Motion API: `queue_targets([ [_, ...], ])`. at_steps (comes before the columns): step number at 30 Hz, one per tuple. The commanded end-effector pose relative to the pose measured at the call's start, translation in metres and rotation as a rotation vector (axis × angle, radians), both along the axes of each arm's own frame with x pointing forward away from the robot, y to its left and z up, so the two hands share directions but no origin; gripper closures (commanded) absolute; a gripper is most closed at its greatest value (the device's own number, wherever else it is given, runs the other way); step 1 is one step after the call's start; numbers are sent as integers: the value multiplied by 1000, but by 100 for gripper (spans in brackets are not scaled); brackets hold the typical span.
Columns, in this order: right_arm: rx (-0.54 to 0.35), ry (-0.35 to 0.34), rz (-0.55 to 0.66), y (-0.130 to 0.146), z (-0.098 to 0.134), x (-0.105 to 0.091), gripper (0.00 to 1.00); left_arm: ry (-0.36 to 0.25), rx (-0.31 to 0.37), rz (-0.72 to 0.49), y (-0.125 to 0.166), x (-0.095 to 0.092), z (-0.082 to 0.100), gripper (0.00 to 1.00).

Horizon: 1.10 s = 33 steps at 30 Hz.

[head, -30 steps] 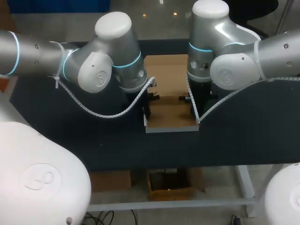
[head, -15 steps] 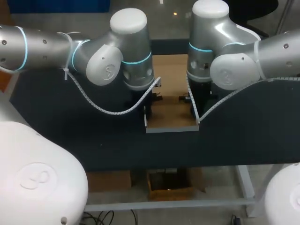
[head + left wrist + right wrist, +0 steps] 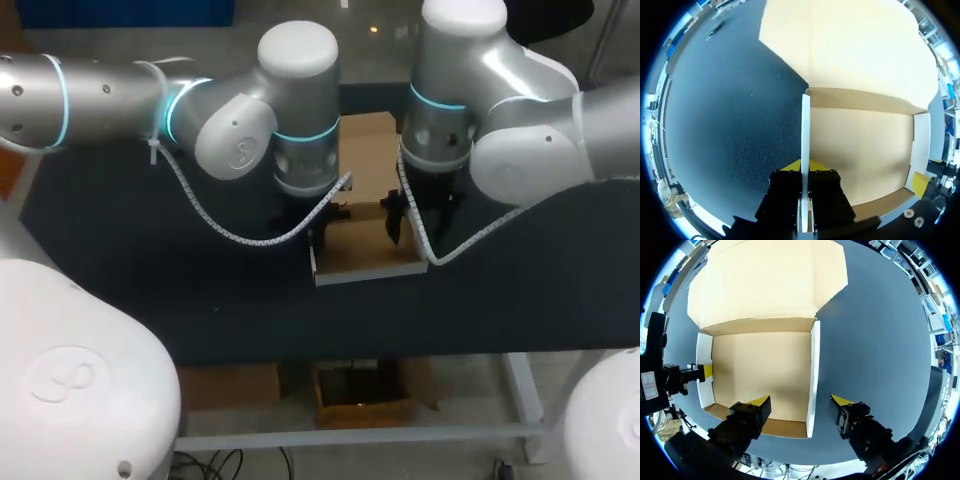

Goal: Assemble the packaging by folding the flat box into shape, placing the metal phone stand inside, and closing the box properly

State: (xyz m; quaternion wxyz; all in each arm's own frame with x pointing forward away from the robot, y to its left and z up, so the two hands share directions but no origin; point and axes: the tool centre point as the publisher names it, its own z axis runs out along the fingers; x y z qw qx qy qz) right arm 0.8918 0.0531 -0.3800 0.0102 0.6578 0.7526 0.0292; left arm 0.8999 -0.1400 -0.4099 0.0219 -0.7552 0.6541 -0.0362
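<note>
Left arm (image 3: 240,140) swung inward, left pincer (image 3: 804,167) clamping the box wall (image 3: 805,130).

Box (image 3: 360,250) sides mostly behind left arm (image 3: 300,130) and right arm (image 3: 445,120) (head view; far flap partly, seemingly)

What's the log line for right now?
box: sides up, lid open, empty | left gripper: shut on left wall | right gripper: open, straddling right wall

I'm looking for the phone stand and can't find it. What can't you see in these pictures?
Phone stand: in no view.
Head view: the left arm and right arm cover the box's side walls.
Left wrist view: the left fingers' black mounts hide the near end of the wall they pinch.
</note>
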Motion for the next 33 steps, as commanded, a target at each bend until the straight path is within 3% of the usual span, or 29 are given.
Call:
queue_targets([
  [1,39,-82,15,-12,6,-13,0,-11,32,-1,-1,-6,1,100],
  [17,110,-300,313,-33,44,-32,0,-23,21,-68,13,-12,6,100],
  [24,245,-443,514,-47,55,-39,0,-28,32,-74,18,-13,7,100],
  [26,239,-444,549,-49,57,-40,0,-31,35,-74,18,-13,7,100],
  [28,197,-398,552,-48,61,-40,0,-33,38,-74,19,-13,8,100],
  [33,197,-398,552,-48,61,-40,0,-30,38,-71,22,-13,8,100],
])
